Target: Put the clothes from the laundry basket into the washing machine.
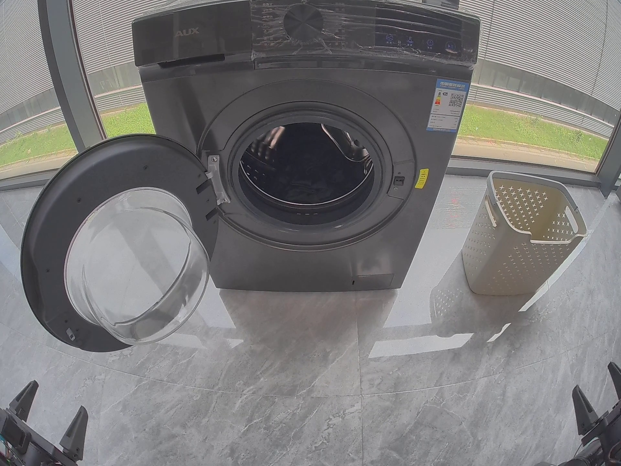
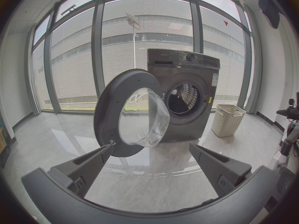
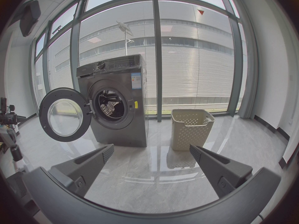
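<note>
Left pincer point(image 1: 52, 408) point(image 2: 151, 148) sat low at the near left, jaws spread wide, nothing between them. Right pincer point(image 1: 596, 386) point(image 3: 151, 147) sat low at the near right, likewise spread and gripping nothing. Both hung over the grey marbled floor point(image 1: 291, 370), well apart from each other and from the machine.

Farther off, centre: washing machine point(image 1: 304, 263) point(image 2: 187, 78) point(image 3: 124, 78), dark grey, front-loading, standing on the floor with its back to the windows point(image 2: 74, 56). Its control panel point(image 1: 362, 30) was wrapped in clear film. Its round door point(image 1: 55, 228) point(image 2: 109, 109) point(image 3: 46, 106) was swung fully open to the left, hinged at the left side of the opening, with the clear glass bowl point(image 1: 139, 266) bulging toward the near side. The drum opening point(image 1: 304, 163) was dark; I could not tell what lay inside.

Laundry basket point(image 1: 524, 234) point(image 2: 228, 119) point(image 3: 190, 128), cream and perforated, stood upright on the floor just to the right of the machine, not touching it, on the right pincer's side. Its inner walls showed; its bottom could not be made out.
</note>
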Controlling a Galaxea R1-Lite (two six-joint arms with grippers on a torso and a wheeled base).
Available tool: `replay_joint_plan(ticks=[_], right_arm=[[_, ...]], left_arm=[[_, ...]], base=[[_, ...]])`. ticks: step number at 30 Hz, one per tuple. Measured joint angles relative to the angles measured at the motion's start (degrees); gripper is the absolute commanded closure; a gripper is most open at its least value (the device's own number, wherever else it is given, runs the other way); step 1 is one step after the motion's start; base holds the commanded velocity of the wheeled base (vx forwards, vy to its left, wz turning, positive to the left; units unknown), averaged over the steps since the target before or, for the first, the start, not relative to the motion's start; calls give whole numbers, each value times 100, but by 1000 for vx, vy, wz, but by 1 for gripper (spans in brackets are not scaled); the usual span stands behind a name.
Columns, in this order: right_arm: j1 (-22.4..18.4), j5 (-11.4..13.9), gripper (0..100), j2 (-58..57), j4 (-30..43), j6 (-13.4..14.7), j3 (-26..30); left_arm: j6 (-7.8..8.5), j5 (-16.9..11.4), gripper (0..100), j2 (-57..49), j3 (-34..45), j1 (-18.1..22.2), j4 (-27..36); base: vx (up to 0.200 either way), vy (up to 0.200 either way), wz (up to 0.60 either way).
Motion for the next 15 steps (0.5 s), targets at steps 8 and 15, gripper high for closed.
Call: replay_joint_plan(ticks=[8, 15], right_arm=[[-208, -469, 0, -471, 167, -193, -5], [-223, -282, 0, -560, 200, -151, -27]], left_arm=[[935, -145, 0, -505, 0, 762, 94], [669, -230, 0, -783, 0, 928, 127]], base=[[0, 0, 0], [0, 0, 0]])
